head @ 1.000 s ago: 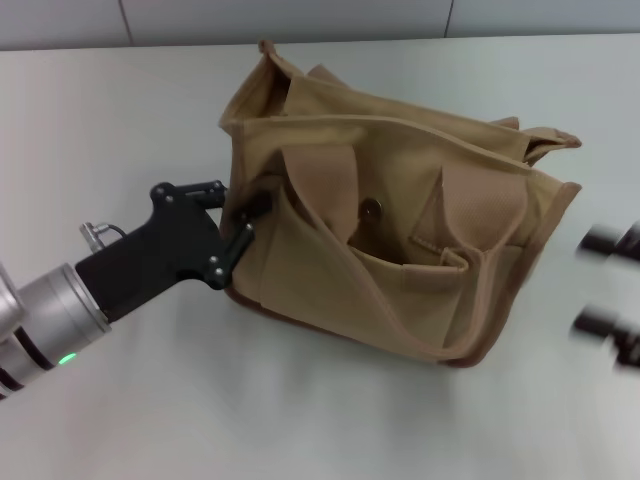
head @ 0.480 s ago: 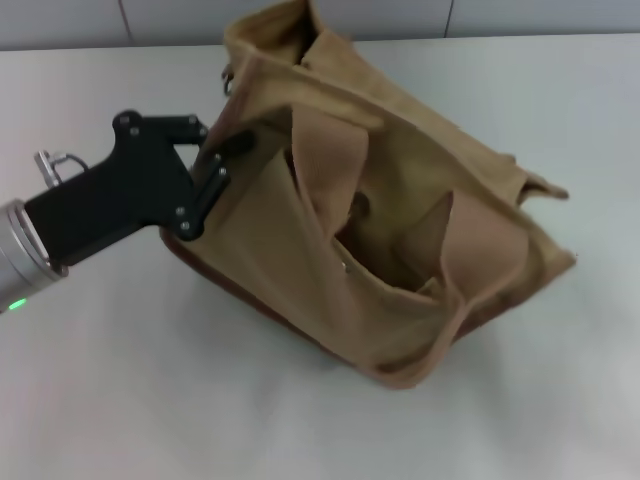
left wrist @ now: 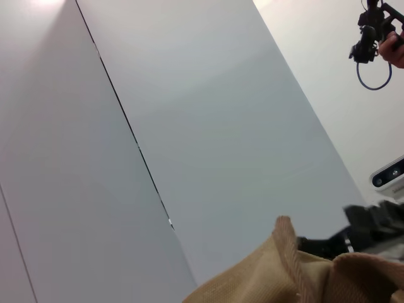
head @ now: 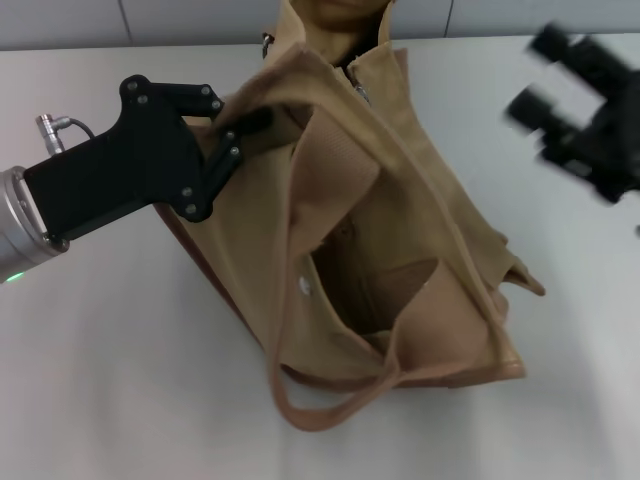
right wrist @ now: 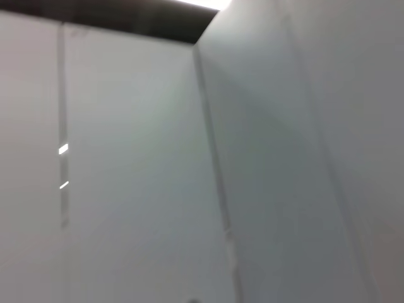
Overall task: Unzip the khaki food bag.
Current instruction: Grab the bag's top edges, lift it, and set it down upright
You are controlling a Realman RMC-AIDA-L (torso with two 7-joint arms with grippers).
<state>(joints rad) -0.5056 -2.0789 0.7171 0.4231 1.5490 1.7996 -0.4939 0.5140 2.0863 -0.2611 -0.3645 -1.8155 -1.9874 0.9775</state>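
Note:
The khaki food bag (head: 400,230) is a tan canvas tote, tipped up on the white table with its brown-trimmed base toward the left. One webbing handle (head: 330,400) loops out at the front. My left gripper (head: 245,125) is shut on the bag's upper left edge and holds that side raised. The same tan fabric (left wrist: 297,278) fills the lower corner of the left wrist view. My right gripper (head: 540,75), blurred, hangs open in the air at the upper right, apart from the bag. The right wrist view shows only wall panels.
The white table (head: 120,380) spreads out around the bag on the left, front and right. A grey panelled wall (head: 180,20) runs along the table's far edge.
My left gripper has lifted and swung the bag's left side up and back, so the bag has turned and stands steeper. The right gripper has moved from the right edge up to the upper right.

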